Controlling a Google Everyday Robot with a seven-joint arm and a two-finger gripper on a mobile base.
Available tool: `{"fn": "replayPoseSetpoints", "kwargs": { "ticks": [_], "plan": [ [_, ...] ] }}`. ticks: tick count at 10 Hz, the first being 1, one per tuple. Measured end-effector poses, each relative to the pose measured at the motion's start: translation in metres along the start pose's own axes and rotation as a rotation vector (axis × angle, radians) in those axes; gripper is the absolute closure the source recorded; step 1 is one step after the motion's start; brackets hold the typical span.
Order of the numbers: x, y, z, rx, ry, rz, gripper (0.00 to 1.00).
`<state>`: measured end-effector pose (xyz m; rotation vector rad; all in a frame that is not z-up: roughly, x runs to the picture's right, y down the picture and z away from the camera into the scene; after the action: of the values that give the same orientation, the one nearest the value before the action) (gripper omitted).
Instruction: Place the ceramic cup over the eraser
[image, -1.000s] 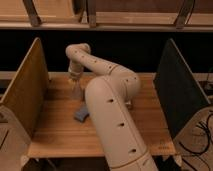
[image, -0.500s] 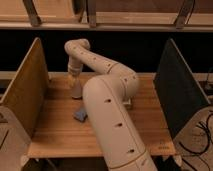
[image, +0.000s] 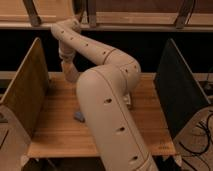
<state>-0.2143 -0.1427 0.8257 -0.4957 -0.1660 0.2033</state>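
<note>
1. At the far left of the desk (image: 55, 131), close to the upright wooden panel (image: 25, 94), the gripper (image: 68, 69) hangs from the wrist and points down at the boards.
2. The jaws are drawn together. They seem to be clamped on a pale tapered shape, most likely the ceramic cup (image: 72, 76), though the dim view makes the cup hard to tell from the wrist above it.
3. That pale shape is held high, well above the wood, over the back left part of the desk.
4. The cream arm (image: 107, 100) rises from the bottom of the view, fills the middle, bends at the top left and drops to the gripper.
5. A blue-grey pad (image: 79, 116) lies flat on the desk just beside the arm's thick lower link, nearer the camera than the cup and well apart from it.
6. A dark panel (image: 177, 90) stands along the desk's right edge, opposite the wooden one.
7. Black cables (image: 201, 134) trail on the floor beyond the dark panel.
</note>
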Motion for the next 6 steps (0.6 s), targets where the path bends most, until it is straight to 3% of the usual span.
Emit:
{"fn": "replayPoseSetpoints", "kwargs": {
  "ticks": [3, 5, 6],
  "plan": [
    [0.016, 0.012, -0.073, 0.078, 0.049, 0.046, 1.00],
    [0.043, 0.031, -0.119, 0.122, 0.058, 0.139, 1.00],
    [0.055, 0.041, -0.133, 0.132, 0.057, 0.182, 1.00]
  ]
}}
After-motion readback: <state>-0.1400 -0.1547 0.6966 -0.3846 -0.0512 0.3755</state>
